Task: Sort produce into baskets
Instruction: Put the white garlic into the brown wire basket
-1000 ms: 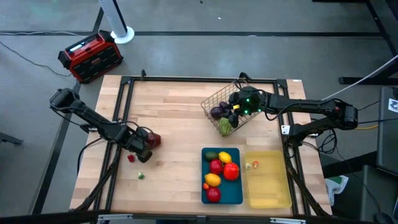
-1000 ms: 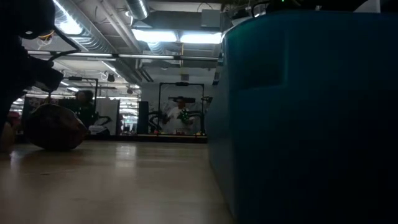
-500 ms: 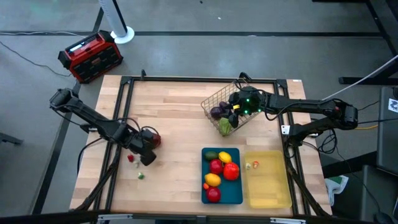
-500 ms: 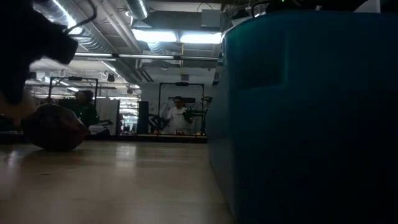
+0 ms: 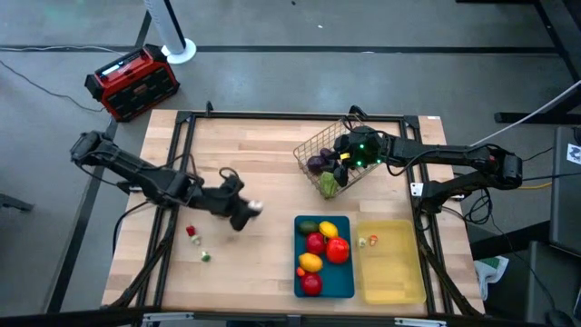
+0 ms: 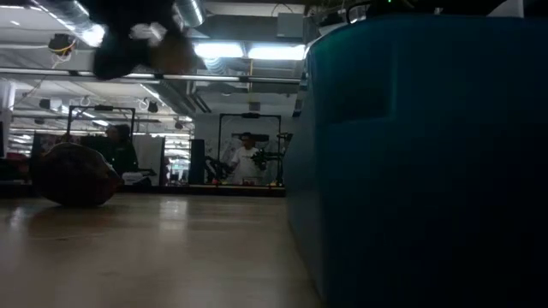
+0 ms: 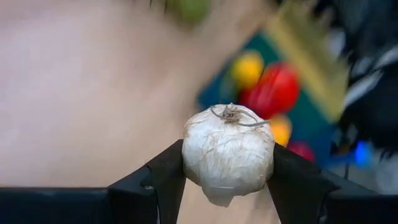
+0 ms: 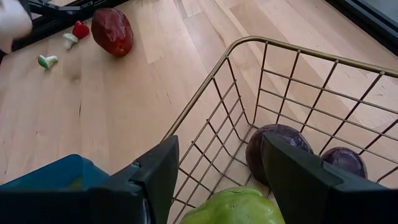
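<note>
Gripping a white garlic bulb (image 7: 228, 151) between its two fingers (image 7: 163, 176), the left gripper (image 5: 243, 211) hangs over the middle of the table (image 5: 263, 154), just left of the blue tray (image 5: 349, 277). The bulb sits pinched on both sides, stem end facing the wrist camera.

In front of that arm, near the table's left side, lie a small red piece (image 5: 192, 232), a pale bit (image 5: 200, 240) and a small green piece (image 5: 206, 256). From the right wrist view a dark red fruit (image 8: 112, 31) rests on the wood beside those bits.

The blue tray holds a dark green fruit (image 5: 309, 226), a yellow one (image 5: 329, 230), three red ones (image 5: 337, 250) and another yellow one (image 5: 310, 262). Touching its right side, the yellow tray (image 5: 399, 282) has one small pale and red piece (image 5: 368, 241) in its far corner.

The right gripper (image 5: 342, 156) is at the wire basket (image 5: 320, 141), its jaws spread wide and holding nothing. Inside the basket lie two purple pieces (image 8: 273, 149) and a green one (image 8: 233, 206).

A red-and-black box (image 5: 131, 82) sits on the floor beyond the table's far left corner. Across the room, a person (image 6: 247, 158) stands by some equipment.
</note>
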{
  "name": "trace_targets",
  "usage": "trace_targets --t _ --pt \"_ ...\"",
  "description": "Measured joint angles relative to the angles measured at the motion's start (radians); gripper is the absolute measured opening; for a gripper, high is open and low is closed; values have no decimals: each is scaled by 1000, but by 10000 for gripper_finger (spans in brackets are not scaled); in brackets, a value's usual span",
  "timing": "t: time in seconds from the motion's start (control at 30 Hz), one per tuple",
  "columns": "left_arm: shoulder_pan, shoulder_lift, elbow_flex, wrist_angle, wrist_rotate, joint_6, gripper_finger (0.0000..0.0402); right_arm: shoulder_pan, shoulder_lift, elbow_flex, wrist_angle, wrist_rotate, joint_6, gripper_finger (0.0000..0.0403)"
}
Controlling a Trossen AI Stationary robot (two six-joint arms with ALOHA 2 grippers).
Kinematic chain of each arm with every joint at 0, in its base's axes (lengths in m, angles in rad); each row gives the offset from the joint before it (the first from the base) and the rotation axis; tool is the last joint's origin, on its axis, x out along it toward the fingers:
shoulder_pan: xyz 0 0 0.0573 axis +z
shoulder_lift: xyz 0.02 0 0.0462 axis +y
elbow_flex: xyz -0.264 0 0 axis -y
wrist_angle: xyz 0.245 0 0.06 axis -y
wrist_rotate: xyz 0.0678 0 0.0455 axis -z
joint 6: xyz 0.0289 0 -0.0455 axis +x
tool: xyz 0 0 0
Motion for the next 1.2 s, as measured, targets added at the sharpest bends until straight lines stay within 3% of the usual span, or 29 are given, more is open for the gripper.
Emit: trace_targets --t 0.23,0.43,0.6,0.7,0.93,1.2 --pt "116 11 0 262 -179 192 194 0 0 0 0 0 0 227" --pt "216 123 0 572 -181 327 194 0 0 0 2 0 0 227" --pt "271 272 0 905 -180 533 194 0 0 0 2 0 0 227" --pt "308 355 0 1054 -180 559 194 0 0 0 2 0 0 227" --pt "386 517 0 1205 -166 507 194 0 0 0 2 0 0 227" --pt "467 645 0 1219 -94 471 194 0 0 0 2 0 0 227"
